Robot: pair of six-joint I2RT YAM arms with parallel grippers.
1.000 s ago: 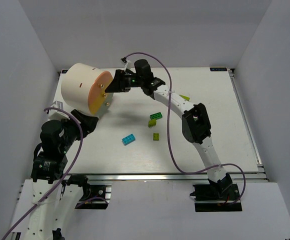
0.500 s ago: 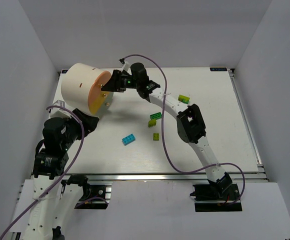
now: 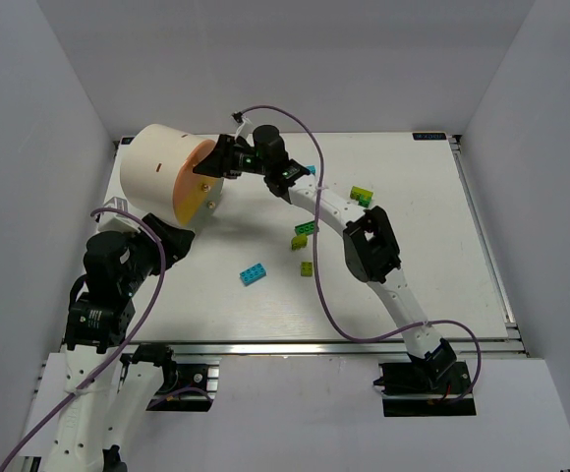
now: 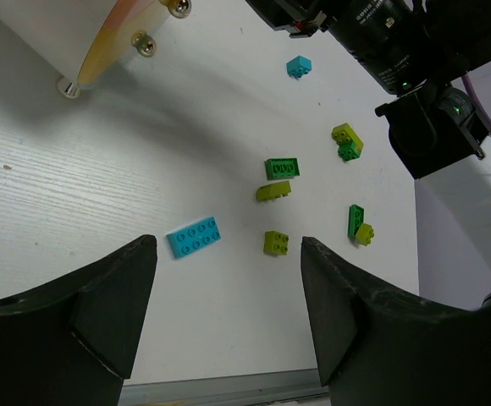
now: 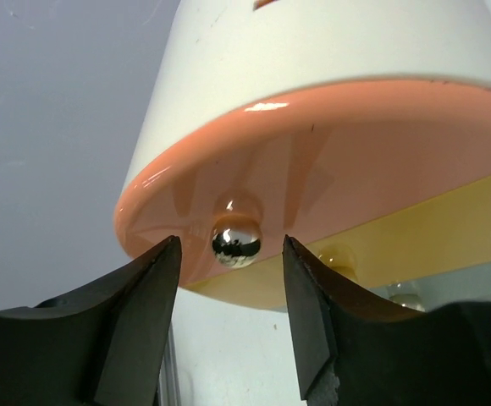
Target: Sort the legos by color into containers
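The cream drum lies on its side at the back left, its orange face with the containers' small knobs turned to the right. My right gripper is up against that face; its jaws stand open on either side of a shiny knob, with a gap on each side. Legos lie loose on the table: a cyan brick, a yellow-green one, a dark green one, a small cyan one. My left gripper hangs open above the table's near part, holding nothing.
More legos lie to the right: a yellow-green and green pair and another pair. The right arm arches over the middle bricks. A yellow panel sits under the orange face. The table's metal front edge is close below.
My right gripper has slid left up to the drum's face and its jaws have narrowed around the knob. That uncovered the small cyan and far-right bricks. The left arm shifted slightly.
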